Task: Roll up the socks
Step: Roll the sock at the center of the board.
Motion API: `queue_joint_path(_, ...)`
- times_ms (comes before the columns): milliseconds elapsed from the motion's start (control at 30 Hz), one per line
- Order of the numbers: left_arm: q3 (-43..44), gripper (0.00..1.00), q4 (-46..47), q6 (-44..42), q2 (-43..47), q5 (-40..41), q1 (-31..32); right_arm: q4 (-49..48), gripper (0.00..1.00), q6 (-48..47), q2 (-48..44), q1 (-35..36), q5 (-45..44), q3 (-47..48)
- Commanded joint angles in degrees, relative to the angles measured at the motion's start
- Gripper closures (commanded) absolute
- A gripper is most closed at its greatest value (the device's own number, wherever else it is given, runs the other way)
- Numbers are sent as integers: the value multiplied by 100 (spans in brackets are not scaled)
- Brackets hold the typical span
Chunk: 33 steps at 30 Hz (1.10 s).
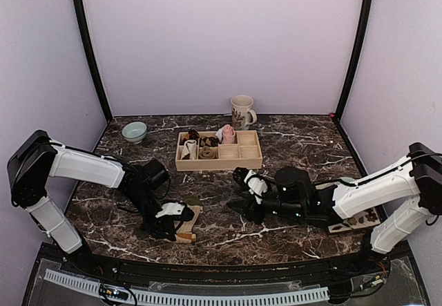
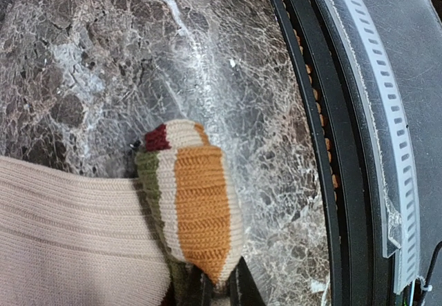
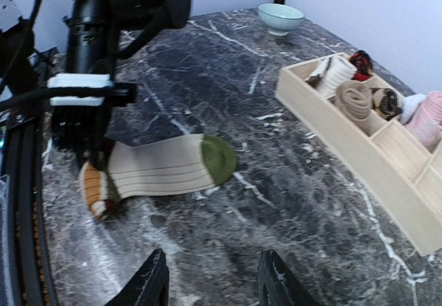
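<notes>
- Worktop (image 1: 297, 140): dark veined marble, both arms working over its near half.
- Right arm (image 1: 373, 188): it's stretching in low from the right edge, reaching leftward toward the middle, wrist almost level with the surface.
- Left arm (image 1: 90, 168): it's coming in from the left edge, elbow raised, and angling steeply down toward the near edge.
- Wooden tray (image 1: 219, 164): it's sitting past the middle toward the far edge, its compartments holding small rolled bundles; the pink sock (image 1: 228, 134) is poking up from a back compartment.
- Tan sock (image 3: 162, 168): it's lying flat near the near edge, left of centre, green tip (image 3: 219, 159) pointing toward the middle and the striped cuff (image 2: 200, 202) folding back on itself by the near edge.
- Right gripper (image 3: 214, 261): its fingers are standing well apart with nothing between them, and it's hovering over bare marble near the green tip, not touching the sock.
- Left gripper (image 2: 219, 289): it's pinching down tight on that folded cuff, fingers nearly together on the fabric.
- Mug (image 1: 242, 110): it's standing at the far edge behind the tray.
- Pale bowl (image 1: 135, 131): it's sitting toward the far left corner.
</notes>
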<state>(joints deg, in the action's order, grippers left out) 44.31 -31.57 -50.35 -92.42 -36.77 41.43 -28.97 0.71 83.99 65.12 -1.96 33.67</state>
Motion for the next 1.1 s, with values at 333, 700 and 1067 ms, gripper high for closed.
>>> queue_joint_path(333,-183,100,-529,-59,40,592,-11,-587,58,1704,1287,-719,223,1173)
queue_joint_path(700,-355,100,-488,-64,101,685,-15,-692,75,2591,3070,-860,1307,2761)
queue_joint_path(1067,-321,100,-445,-69,52,611,-23,-262,88,2888,3900,-831,2056,3842)
